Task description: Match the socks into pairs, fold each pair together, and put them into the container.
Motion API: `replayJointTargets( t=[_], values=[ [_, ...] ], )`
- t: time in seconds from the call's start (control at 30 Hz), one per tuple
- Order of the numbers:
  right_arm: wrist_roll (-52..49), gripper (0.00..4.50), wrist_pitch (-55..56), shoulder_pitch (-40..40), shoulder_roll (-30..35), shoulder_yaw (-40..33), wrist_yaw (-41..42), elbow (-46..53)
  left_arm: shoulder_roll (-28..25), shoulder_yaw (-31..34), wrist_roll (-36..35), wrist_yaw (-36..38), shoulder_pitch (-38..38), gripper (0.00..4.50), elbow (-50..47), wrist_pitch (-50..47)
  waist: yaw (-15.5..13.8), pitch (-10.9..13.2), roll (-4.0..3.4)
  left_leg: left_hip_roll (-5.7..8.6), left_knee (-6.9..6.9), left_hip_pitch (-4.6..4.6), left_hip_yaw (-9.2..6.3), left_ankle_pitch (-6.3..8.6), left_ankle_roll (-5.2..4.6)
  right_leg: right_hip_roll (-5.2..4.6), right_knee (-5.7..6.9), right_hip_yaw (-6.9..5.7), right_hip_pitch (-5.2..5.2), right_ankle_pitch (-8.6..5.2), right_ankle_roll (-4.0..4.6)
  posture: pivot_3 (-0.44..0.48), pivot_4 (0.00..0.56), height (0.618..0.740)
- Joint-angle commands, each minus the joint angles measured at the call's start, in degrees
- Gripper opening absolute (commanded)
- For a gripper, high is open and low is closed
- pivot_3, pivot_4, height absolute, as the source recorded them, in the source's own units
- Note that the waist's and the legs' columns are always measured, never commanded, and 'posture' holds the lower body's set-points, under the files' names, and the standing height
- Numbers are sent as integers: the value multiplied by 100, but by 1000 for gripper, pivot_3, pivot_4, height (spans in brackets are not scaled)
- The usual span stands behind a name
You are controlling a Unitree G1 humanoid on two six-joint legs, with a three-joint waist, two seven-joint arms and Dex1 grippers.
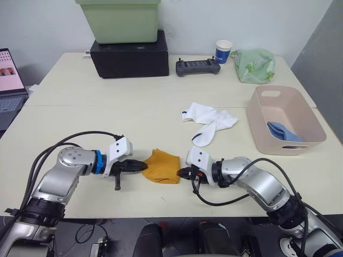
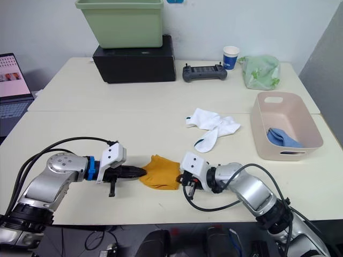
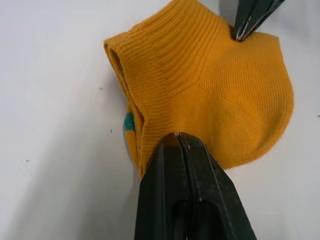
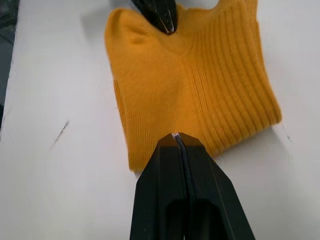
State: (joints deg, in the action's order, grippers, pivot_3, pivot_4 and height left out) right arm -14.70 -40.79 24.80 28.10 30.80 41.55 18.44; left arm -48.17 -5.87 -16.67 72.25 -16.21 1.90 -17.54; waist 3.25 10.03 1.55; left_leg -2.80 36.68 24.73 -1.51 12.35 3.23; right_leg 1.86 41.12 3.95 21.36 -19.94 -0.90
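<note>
While both clenched, the left pincer (image 1: 142,166) and right pincer (image 1: 180,172) flank the folded mustard socks (image 1: 162,166).

My two arms are brushed silver metal with rounded joint housings, and black cables loop loosely along each. The left arm carries a blue ring just behind its white wrist block. Both the left gripper (image 1: 140,166) and the right gripper (image 1: 182,172) end in tapered, glossy black fingers.
</note>
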Motion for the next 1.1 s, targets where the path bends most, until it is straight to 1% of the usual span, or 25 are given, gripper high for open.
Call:
replayJointTargets(
  t=[0.03, 0.1, 0.17, 0.2, 0.3, 0.37, 0.5, 0.63, 0.7, 0.77, 0.8, 0.87, 0.97, 1.03, 1.1],
  values=[
    [-201, 33, 214, 118, -278, -436, 28, 270, -46, 350, -606, 255, 19, 0, -672, -232, -1, 4, 2, 0, 0, 2, 1, 0, 0, 0, 0, -1, 1, 0, 0, 0, 150, 735],
    [-184, 33, 141, 267, -447, -526, -29, 167, -70, 366, -802, 324, -6, 0, -1012, -424, -6, 8, 6, -1, 1, 6, -1, 0, 1, 0, 1, -3, 2, 0, 1, 0, 150, 735],
    [-91, 33, 95, 415, -708, -522, -139, -59, -103, 191, -717, 377, -25, 0, -1199, -422, -6, 7, 6, -1, 1, 6, -2, -1, 1, -1, 1, -2, 1, 1, 1, 0, 150, 735],
    [22, 33, 137, 487, -848, -469, -222, -225, -23, 96, -645, 281, -51, 0, -1199, -459, -6, 8, 6, 1, 1, 6, -2, -1, 1, -1, 1, -1, 1, 1, 1, 0, 150, 735],
    [282, 33, 243, 634, -1177, -318, -398, -628, 108, -240, -280, 164, -7, 0, -984, -336, -10, 7, 6, 4, 1, 3, 0, -1, 1, -1, 0, -2, -1, 1, 1, 0, 150, 735],
    [466, 33, 328, 664, -1322, -247, -500, -877, 181, -451, 12, 118, 36, 0, -633, -95, -14, 7, 6, 5, 1, 4, 0, 0, 1, 0, -1, -1, 0, 1, 1, 0, 150, 735],
    [721, 33, 284, 606, -1375, -217, -614, -1171, 306, -720, 540, 3, -2, 0, -41, 526, -33, 7, 5, 2, 4, 4, 1, -1, 1, -3, 1, -1, 0, 1, 2, 0, 150, 735],
    [888, 33, 284, 502, -1134, -541, -750, -1190, 343, -617, 225, 42, 154, 0, -435, 221, -39, 5, 2, 2, 5, 3, 1, -1, 1, -6, 5, 0, -2, 2, 2, 0, 150, 735],
    [879, 33, 344, 420, -1006, -601, -663, -1071, 360, -543, 85, 21, 216, 0, -633, 105, -38, 6, 3, 2, 6, 3, 0, 0, 1, -6, 5, 0, -3, 1, 1, 0, 150, 735],
    [719, 33, 558, 280, -1008, -802, -576, -834, 431, -344, -225, -94, 200, 0, -885, -232, -44, 6, 3, 2, 6, 4, 0, 0, 1, -6, 3, 0, -2, 1, 1, 0, 150, 735],
    [452, 33, 507, 119, -988, -1067, -478, -527, 528, -87, -526, -303, 58, 0, -1016, -559, -48, 7, 2, 0, 6, 5, -1, 0, 0, -8, 2, 1, -3, 1, 1, 0, 150, 735],
    [146, 33, 396, -71, -958, -1366, -364, -174, 639, 208, -847, -560, -111, 0, -1165, -962, -56, 15, 7, 0, 8, 14, -4, 0, 0, -8, 3, -5, 1, 1, 1, 0, 150, 735],
    [6, 33, 255, -340, -797, -1615, -376, 152, 620, 400, -958, -723, -302, 0, -1232, -1184, -49, 15, 8, 2, 14, 12, -6, 0, 1, -4, 8, -10, -1, 2, 1, 0, 150, 735],
    [-93, 33, -51, -569, -670, -1683, -450, 564, 496, 298, -711, -676, -298, 0, -1052, -996, -49, 15, 7, 4, 13, 9, -5, 0, 1, -4, 7, -10, -5, 1, 0, 0, 150, 735],
    [-370, 33, -523, -701, -702, -1794, -548, 878, 388, 144, -464, -589, -132, 0, -776, -776, -29, 15, 7, 5, 9, 7, -4, 0, 1, -4, 5, -1, -3, 1, 1, 0, 150, 735]
  ],
)
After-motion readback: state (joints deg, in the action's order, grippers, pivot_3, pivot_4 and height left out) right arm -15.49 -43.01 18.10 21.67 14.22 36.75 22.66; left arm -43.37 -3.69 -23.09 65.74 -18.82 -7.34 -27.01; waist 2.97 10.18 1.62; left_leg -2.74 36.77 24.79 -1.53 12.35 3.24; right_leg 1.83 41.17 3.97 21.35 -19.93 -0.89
